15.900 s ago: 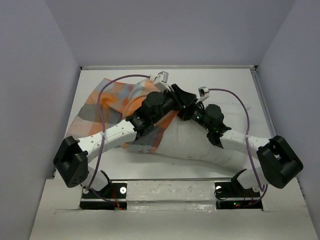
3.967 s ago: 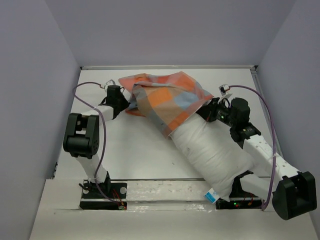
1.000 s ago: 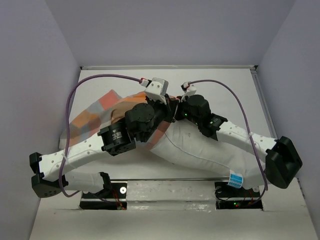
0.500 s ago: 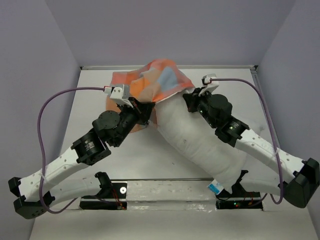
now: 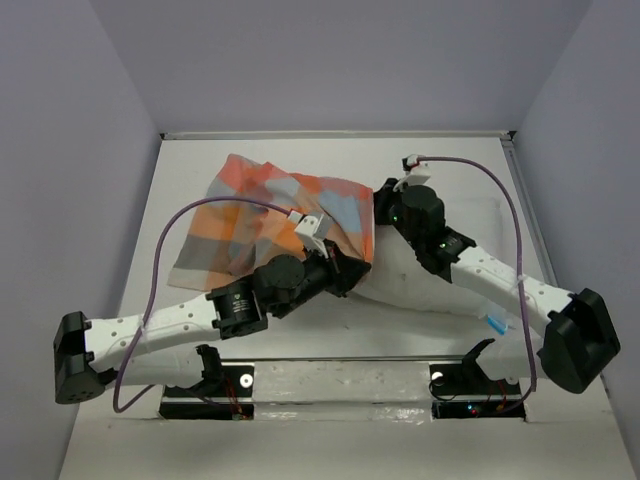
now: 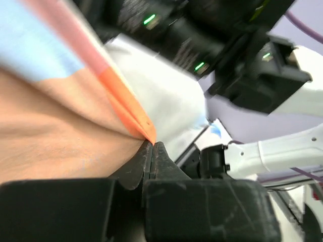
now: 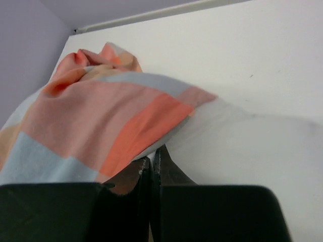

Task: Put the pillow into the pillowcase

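Left claw [image 6: 152, 146]: clenched, its jaws pressed flat together on an orange fold at the edge of the pillowcase [image 5: 255, 215].
Right claw [image 7: 152, 160]: clenched as well; the checked hem draped over its tips and looked nipped between them.
Count: two claws, one pillowcase, one pillow [image 5: 420, 285], one tag [image 5: 497, 324].
Pillowcase: orange, light-blue and grey-tan checks. Most of it lay spread on the desk [image 5: 450, 170] to the left of both claws. Its mouth edge ran from one claw to the other.
Pillow: white and plump. It lay between the two claws and stretched away to the right under the right arm. The end nearest the claws was tucked under the pillowcase's edge, and the rest was bare.
Tag: blue, at the pillow's end well apart from both claws, beside the right arm's forearm.
Desk: white, carrying the pillow and the pillowcase.
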